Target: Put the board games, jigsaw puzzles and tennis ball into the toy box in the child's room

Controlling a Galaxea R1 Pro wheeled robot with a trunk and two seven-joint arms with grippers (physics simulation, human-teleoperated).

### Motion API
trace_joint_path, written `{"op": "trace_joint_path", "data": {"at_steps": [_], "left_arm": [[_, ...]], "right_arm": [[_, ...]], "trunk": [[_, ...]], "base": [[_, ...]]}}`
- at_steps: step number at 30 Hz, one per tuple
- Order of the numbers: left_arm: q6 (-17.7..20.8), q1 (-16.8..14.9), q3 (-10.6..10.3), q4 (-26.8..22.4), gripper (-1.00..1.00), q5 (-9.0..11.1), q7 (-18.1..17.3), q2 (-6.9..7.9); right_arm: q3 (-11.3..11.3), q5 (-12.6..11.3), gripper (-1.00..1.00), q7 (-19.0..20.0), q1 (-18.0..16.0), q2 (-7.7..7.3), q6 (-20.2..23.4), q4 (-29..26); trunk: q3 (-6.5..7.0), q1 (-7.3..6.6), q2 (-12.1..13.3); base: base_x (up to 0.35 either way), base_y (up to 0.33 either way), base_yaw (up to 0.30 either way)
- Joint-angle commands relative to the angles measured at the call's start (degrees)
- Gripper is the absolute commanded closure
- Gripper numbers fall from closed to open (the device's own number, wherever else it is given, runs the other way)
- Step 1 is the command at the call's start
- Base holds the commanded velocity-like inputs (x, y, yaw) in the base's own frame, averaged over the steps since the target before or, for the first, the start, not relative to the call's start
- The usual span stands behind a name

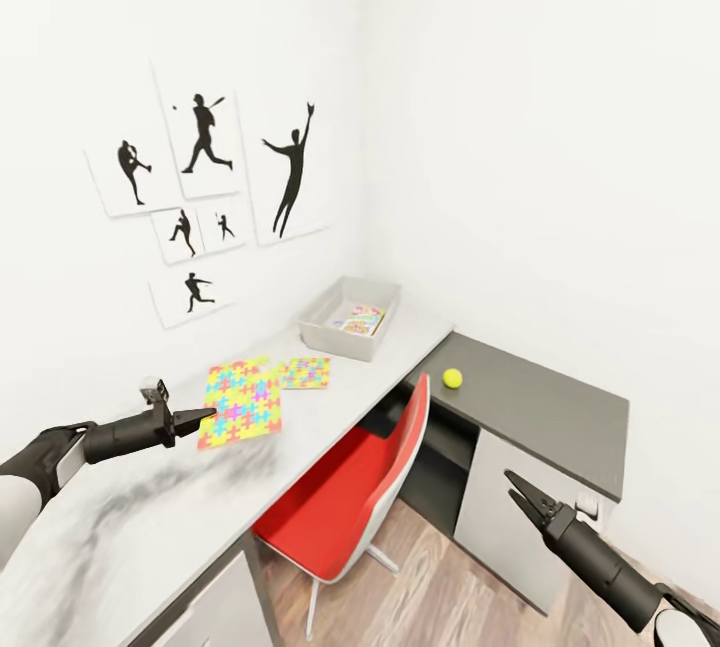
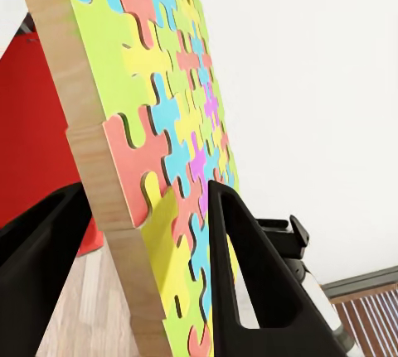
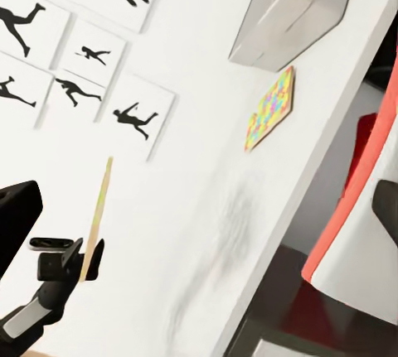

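Head view: left gripper [image 1: 205, 415] pinches the big jigsaw puzzle [image 1: 242, 401] by its edge, tilted upright, just above the table [image 1: 130, 527]. Past it lie a small puzzle [image 1: 306, 372], then the toy box [image 1: 325, 332]. Right gripper [image 1: 520, 489] hangs spread apart beside the red chair [image 1: 345, 492].

Left arm: a white, rounded shell at the picture's edge gives way to a black forearm sleeve with a pale panel on its side, then a slim black cylindrical wrist. A small grey-and-black bracket block sits on top of the wrist just behind the left pincer [image 1: 200, 416]. The left wrist view shows its fingers [image 2: 253, 282] as thick matte-black wedges, one with a slotted cut-out through it.

Right arm: a white shell, then a black tapered forearm and ribbed collar. The right pincer [image 1: 520, 493] has two narrow, pointed black fingers with smooth inner edges.
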Motion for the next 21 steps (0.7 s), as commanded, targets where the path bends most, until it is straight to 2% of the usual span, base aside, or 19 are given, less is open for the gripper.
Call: {"op": "trace_joint_path", "data": {"at_steps": [1, 6, 21], "left_arm": [[0.6, -0.1, 0.4, 0.0, 1.00, -0.4, -0.3, -0.03], [0.6, -0.1, 0.4, 0.0, 1.00, -0.4, -0.3, -0.09], [0.5, -0.1, 0.4, 0.0, 1.00, -0.4, -0.3, -0.04]], "right_arm": [[-0.1, -0.4, -1.00, 0.0, 0.0, 0.04, 0.4, 0.0], [-0.2, -0.4, -1.00, 0.0, 0.0, 0.12, 0.4, 0.1], [-0.1, -0.4, -1.00, 0.0, 0.0, 0.22, 0.4, 0.1]], "trunk": [[-0.08, 0.05, -0.1], [-0.02, 0.05, -0.1], [-0.02, 0.05, -0.1]], "base": [[0.245, -0.173, 0.226], [0.244, -0.199, 0.135], [0.223, -0.199, 0.005]]}}
